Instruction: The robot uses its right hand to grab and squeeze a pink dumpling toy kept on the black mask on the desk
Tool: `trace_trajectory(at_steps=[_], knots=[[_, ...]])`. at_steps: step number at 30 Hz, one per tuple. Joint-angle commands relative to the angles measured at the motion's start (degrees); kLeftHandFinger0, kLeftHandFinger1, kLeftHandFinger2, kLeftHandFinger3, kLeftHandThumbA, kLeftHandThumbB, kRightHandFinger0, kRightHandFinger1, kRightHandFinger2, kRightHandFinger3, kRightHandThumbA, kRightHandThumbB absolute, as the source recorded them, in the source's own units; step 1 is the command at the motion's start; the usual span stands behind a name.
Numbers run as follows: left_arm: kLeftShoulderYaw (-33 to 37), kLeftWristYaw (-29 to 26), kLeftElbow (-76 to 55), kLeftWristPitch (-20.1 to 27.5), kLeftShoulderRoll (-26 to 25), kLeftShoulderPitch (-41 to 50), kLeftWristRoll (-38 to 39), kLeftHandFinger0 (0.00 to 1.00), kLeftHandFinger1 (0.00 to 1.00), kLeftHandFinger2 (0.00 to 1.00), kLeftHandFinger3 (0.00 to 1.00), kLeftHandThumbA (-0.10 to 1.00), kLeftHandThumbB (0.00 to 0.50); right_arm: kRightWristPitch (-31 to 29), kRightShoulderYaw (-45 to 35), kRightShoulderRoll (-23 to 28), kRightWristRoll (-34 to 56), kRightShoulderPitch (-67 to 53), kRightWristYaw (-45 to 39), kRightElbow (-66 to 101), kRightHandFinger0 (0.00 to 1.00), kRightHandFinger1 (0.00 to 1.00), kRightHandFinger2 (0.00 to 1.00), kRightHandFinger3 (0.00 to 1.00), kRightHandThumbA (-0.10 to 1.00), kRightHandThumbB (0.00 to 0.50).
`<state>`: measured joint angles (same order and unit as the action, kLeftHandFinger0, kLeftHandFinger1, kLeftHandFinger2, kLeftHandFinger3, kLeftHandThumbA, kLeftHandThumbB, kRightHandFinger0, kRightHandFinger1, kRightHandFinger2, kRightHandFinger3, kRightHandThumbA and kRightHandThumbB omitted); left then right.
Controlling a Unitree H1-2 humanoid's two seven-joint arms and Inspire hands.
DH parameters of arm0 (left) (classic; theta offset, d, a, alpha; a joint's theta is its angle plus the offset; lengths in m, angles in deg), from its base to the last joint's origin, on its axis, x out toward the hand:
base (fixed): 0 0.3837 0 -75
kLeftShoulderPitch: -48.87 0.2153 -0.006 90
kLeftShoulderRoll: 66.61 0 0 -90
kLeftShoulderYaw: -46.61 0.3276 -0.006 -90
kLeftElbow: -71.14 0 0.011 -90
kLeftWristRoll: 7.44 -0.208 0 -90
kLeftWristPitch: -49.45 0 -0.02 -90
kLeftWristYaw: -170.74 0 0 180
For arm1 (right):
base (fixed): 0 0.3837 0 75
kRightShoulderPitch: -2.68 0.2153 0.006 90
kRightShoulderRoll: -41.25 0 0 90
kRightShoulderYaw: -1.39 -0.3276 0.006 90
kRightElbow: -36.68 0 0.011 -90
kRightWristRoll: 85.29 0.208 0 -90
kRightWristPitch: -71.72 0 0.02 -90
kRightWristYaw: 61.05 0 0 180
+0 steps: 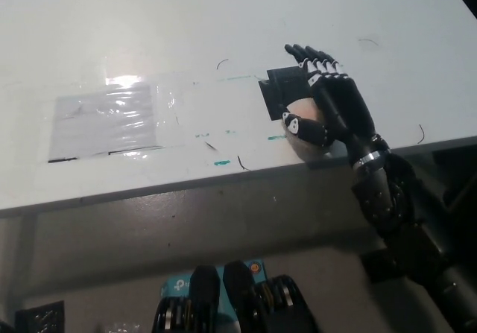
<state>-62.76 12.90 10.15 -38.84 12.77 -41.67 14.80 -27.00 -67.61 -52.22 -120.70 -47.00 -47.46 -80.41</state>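
Counter (223, 20): broad white top filling most of the view; near edge slanting from lower left up to right; faint dark scribbles and small teal marks scattered across the middle.
Floor: grey strip below the counter edge, dim, with a dark square at the bottom left corner; details too murky to name.
Plastic sheet (104, 121): clear, taped flat on the counter at left, glare along its top edge, well apart from the mask.
Right arm (402, 214): black, rising from the bottom right over the counter edge.
Right hand (332, 109): black, fingers spread wide and stretched toward the far side, lying over the mask; thumb raised clear above the dumpling; not clenched on it.
Mask (279, 94): black square patch flat on the counter, near the front edge, partly under the hand.
Dumpling (304, 113): pale pink, rounded, at the mask's near edge, tucked beneath the palm, only partly visible.
Left hand: out of view.
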Motion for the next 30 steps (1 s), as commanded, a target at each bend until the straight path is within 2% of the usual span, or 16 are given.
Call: trace_trajectory(at_steps=[1, 4, 7, 10, 11, 13, 14, 15, 17, 20, 21, 22, 24, 25, 28, 30], knots=[[-0.64, -0.2, -0.77, 0.98, -0.74, -0.4, 0.36, 0.0, 0.0, 0.07, 0.13, 1.0, 0.5, 1.79, -2.2, 0.5, 2.53, -0.13, -3.96, 5.16, 1.0, 1.0, 1.0, 1.0, 0.66, 0.38], [-0.51, 0.06, -0.93, 1.28, -0.9, -0.29, 0.25, 0.0, 0.01, 0.09, 0.14, 1.0, 0.5, 2.06, -4.51, 0.96, 5.41, -2.4, -6.09, 9.49, 1.0, 1.0, 1.0, 1.0, 0.58, 0.351], [-0.7, -0.32, -1.07, 0.93, -0.88, -0.31, 0.28, 0.0, 0.0, 0.07, 0.12, 1.0, 0.5, 1.08, -7.81, 3.14, 11.38, -6.24, -10.01, 15.68, 1.0, 1.0, 1.0, 1.0, 0.42, 0.219], [-0.74, -0.35, -0.77, 0.82, -0.87, -0.45, 0.34, 0.0, 0.0, 0.07, 0.12, 1.0, 0.5, 1.25, -9.88, 3.68, 14.2, -8.27, -11.71, 17.83, 0.98, 1.0, 1.0, 1.0, 0.28, 0.171], [-0.67, -0.31, -0.78, 0.89, -0.9, -0.46, 0.27, 0.0, 0.0, 0.07, 0.13, 1.0, 0.5, 1.25, -10.64, 4.56, 13.43, -10.99, -11.11, 19.93, 0.76, 1.0, 1.0, 1.0, 0.26, 0.13], [-0.86, 0.05, -0.57, 0.9, -0.86, -0.53, 0.73, 0.0, 0.0, 0.07, 0.14, 0.98, 0.5, 0.99, -11.88, 4.69, 14.27, -14.19, -11.07, 21.68, 0.61, 0.85, 1.0, 0.92, 0.2, 0.12], [-0.87, 0.05, -0.57, 0.9, -0.86, -0.52, 0.74, 0.0, 0.0, 0.07, 0.14, 0.98, 0.5, 0.92, -12.11, 4.61, 14.32, -14.4, -11.23, 21.81, 0.6, 0.83, 1.0, 0.91, 0.2, 0.121], [-0.74, 0.15, -0.27, 1.13, -1.03, -0.49, 0.48, 0.0, 0.01, 0.1, 0.16, 0.99, 0.5, 0.58, -13.87, 3.84, 16.91, -17.53, -10.55, 22.28, 0.53, 0.7, 0.95, 0.91, 0.14, 0.131], [-0.62, 0.37, 0.39, 1.74, -1.19, -0.64, 0.27, 0.0, 0.02, 0.11, 0.18, 1.0, 0.5, 0.66, -16.03, 2.39, 19.09, -20.5, -9.78, 22.67, 0.45, 0.58, 0.82, 0.86, 0.11, 0.133], [-0.72, 0.7, 0.62, 2.19, -1.13, -0.7, 0.54, 0.0, 0.03, 0.11, 0.19, 0.99, 0.5, -0.14, -17.72, 1.44, 20.0, -23.23, -9.59, 22.36, 0.45, 0.55, 0.75, 0.87, 0.1, 0.129], [-0.72, 0.7, 0.64, 2.21, -1.14, -0.7, 0.55, 0.0, 0.02, 0.11, 0.18, 0.99, 0.5, -0.18, -17.92, 1.32, 19.97, -23.26, -9.78, 22.39, 0.36, 0.46, 0.66, 0.81, -0.06, 0.135], [-0.48, 0.3, -0.41, 1.44, -1.24, -0.38, 0.15, 0.0, 0.03, 0.11, 0.18, 1.0, 0.5, -3.35, -19.26, 0.66, 21.34, -25.22, -8.19, 20.41, 0.41, 0.5, 0.67, 0.83, 0.04, 0.137], [-0.44, 1.03, 0.31, 1.74, -1.59, -0.66, 0.39, 0.0, 0.04, 0.14, 0.21, 0.99, 0.5, -2.31, -21.06, -0.42, 22.37, -28.44, -7.7, 20.29, 0.34, 0.44, 0.6, 0.82, 0.16, 0.136], [-0.48, 0.64, -0.11, 1.12, -1.51, -0.55, 0.36, 0.0, 0.03, 0.13, 0.2, 0.99, 0.5, -2.69, -21.84, -0.86, 23.17, -29.14, -7.72, 19.78, 0.33, 0.41, 0.59, 0.83, 0.16, 0.13], [-0.46, 0.64, 0.24, 1.82, -1.35, -0.57, 0.22, 0.0, 0.02, 0.11, 0.18, 0.99, 0.5, -1.01, -24.64, -2.5, 28.58, -31.54, -9.33, 19.83, 0.38, 0.52, 0.75, 0.85, 0.11, 0.124], [-0.34, 0.49, 0.41, 1.84, -1.34, -0.74, 0.02, 0.0, 0.0, 0.08, 0.16, 0.99, 0.5, -1.03, -26.15, -3.11, 31.27, -32.19, -10.33, 18.99, 0.36, 0.52, 0.76, 0.84, 0.1, 0.128]])
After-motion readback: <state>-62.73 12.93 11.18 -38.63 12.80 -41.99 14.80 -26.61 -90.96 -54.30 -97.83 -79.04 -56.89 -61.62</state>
